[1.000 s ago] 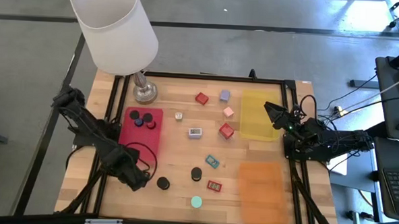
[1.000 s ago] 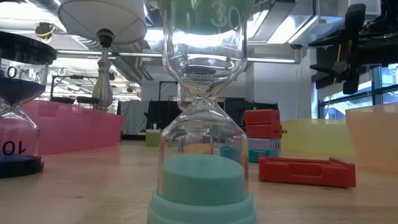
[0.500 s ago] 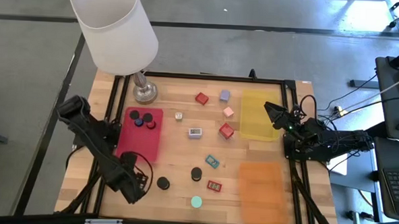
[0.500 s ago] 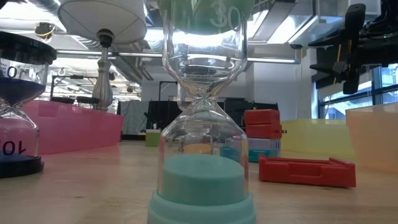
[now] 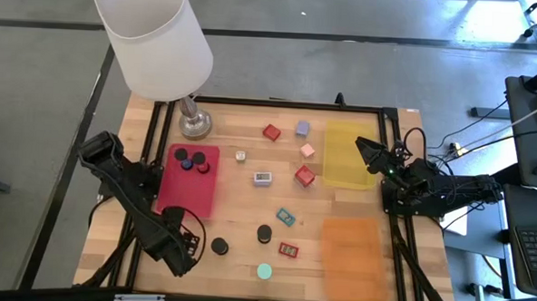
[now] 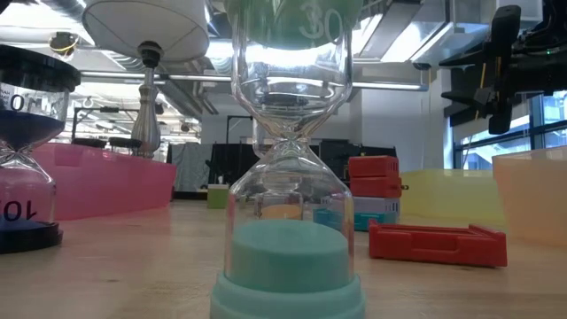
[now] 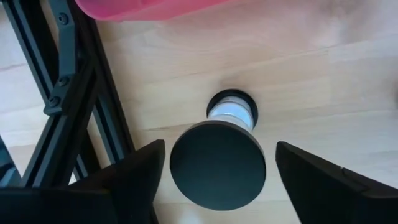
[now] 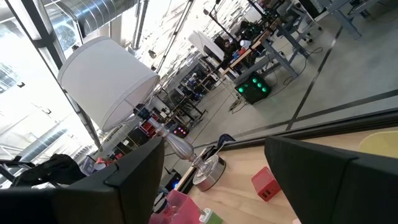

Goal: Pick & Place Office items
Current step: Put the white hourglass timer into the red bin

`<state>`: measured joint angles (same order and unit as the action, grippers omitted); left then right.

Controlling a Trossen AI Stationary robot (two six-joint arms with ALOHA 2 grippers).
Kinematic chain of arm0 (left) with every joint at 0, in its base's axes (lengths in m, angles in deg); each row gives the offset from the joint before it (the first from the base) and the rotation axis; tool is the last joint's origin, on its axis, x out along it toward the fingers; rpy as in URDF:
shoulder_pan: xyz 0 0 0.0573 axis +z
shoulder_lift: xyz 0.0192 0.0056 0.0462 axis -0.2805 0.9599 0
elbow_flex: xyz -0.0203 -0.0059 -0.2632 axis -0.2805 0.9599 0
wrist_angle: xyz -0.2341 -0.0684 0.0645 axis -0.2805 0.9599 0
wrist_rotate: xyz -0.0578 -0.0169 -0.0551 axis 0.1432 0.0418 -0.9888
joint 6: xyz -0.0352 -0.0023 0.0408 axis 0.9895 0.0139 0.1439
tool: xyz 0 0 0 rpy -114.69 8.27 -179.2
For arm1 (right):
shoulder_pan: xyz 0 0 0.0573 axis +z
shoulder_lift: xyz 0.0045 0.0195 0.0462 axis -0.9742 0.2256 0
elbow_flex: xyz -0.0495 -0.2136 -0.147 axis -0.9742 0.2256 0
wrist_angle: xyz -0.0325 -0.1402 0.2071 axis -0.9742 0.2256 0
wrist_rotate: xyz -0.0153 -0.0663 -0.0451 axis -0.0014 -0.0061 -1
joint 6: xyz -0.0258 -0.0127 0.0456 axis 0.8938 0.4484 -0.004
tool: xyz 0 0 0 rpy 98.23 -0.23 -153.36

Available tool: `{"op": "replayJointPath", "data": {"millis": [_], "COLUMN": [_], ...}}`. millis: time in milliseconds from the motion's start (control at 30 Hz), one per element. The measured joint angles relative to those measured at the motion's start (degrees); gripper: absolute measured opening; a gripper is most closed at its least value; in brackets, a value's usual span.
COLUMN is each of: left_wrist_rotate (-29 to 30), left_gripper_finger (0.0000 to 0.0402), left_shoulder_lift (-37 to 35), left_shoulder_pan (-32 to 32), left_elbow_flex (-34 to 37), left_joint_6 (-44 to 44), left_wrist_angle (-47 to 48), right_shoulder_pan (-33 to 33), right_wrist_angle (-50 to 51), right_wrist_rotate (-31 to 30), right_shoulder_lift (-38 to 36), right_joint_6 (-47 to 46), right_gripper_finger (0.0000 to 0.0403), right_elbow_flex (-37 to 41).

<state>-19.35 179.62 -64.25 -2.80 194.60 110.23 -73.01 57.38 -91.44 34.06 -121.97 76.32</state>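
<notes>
the left gripper stands open astride a black hourglass, near the red tray; only the left wrist view shows the gaps between them. the right gripper, fingers parted, holds nothing beside the yellow tray.

The lamp stands at the far left corner of the counter. In front of it lies a mat with two hourglasses on it. Two more mats lie along the right side. Between them small items are scattered. The left gripper hangs just left of an hourglass near the front edge.
</notes>
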Motion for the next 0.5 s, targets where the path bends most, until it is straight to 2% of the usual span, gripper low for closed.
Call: {"op": "replayJointPath", "data": {"millis": [333,500], "left_wrist_rotate": [-0.01,3.26], "left_gripper_finger": [0.0219,0.0208], "left_shoulder_lift": [0.0,-1.44], "left_shoulder_pan": [0.0,0.78], "left_elbow_flex": [0.0,-1.14], "left_joint_6": [0.37,0.39], "left_wrist_angle": [0.0,1.34], "right_shoulder_pan": [0.01,0.01], "right_wrist_angle": [0.02,0.01], "right_wrist_rotate": [0.0,0.0], "right_shoulder_lift": [0.02,0.01], "right_joint_6": [0.0,0.0], "right_gripper_finger": [0.0281,0.0281], "right_elbow_flex": [0.0,-0.01]}}
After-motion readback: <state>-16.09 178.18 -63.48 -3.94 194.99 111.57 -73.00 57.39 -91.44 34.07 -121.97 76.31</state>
